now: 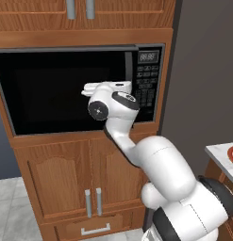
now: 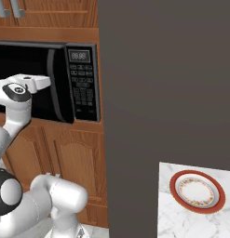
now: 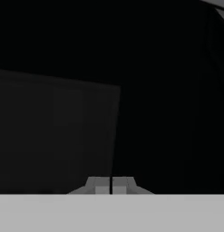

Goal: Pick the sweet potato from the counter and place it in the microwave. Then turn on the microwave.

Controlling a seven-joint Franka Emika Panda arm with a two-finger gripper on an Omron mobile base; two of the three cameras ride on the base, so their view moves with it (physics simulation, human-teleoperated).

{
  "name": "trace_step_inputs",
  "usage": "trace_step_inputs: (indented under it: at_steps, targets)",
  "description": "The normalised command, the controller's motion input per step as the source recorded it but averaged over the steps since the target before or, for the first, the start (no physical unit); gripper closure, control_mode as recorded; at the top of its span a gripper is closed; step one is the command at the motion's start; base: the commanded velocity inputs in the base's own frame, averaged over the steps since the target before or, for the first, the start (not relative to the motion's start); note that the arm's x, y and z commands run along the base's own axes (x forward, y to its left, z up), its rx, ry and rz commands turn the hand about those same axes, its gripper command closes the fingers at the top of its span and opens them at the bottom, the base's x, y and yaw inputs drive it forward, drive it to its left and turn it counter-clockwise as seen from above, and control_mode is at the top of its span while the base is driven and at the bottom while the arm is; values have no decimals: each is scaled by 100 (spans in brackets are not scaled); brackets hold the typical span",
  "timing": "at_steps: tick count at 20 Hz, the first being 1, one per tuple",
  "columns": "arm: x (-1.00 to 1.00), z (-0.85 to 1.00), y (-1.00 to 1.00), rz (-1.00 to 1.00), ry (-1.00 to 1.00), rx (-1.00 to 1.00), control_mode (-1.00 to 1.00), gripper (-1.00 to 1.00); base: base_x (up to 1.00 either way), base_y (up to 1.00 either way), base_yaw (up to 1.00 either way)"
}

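The black microwave (image 1: 61,89) sits built into the wooden cabinetry, its dark glass door closed. Its keypad (image 2: 84,90) and small display (image 2: 80,56) are on the right side. My gripper (image 3: 111,186) is shut, its two tips pressed together with nothing between them, and it faces the dark door glass at close range. The white hand (image 1: 108,88) is held up in front of the right part of the door, just left of the keypad. The sweet potato is out of view. A corner of the speckled counter (image 2: 181,221) shows at the lower right.
A white plate with a red rim (image 2: 197,191) lies on the counter. A tall dark grey panel (image 2: 163,93) stands between the microwave cabinet and the counter. Wooden cabinet doors with metal handles (image 1: 92,202) are below the microwave.
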Motion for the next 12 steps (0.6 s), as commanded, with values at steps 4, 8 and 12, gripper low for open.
trace_step_inputs:
  at_steps: [4, 8, 12]
  targets:
    - [24, 0, -12, 14, 5, 0, -100, 100, 0, 0, 0]
    - [30, 0, -20, 14, 5, 0, -100, 100, 0, 0, 0]
    - [33, 0, -23, 14, 5, 0, -100, 100, 0, 0, 0]
